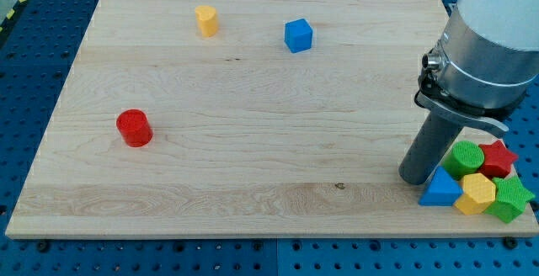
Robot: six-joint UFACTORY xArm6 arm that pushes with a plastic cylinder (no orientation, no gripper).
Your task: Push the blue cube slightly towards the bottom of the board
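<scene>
Arm (488, 32) at the view's right, rod upright, my tip (415, 177) down.

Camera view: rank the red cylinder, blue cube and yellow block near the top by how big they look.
1. Red cylinder, largest.
2. Blue cube.
3. Yellow block, narrowest, though close to the cube.
The cylinder sits nearer the view's bottom, so nearness may flatter it.

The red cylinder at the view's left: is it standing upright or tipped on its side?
Upright. The red cylinder shows its round top face upward, with its curved wall below, resting on the board.
</scene>
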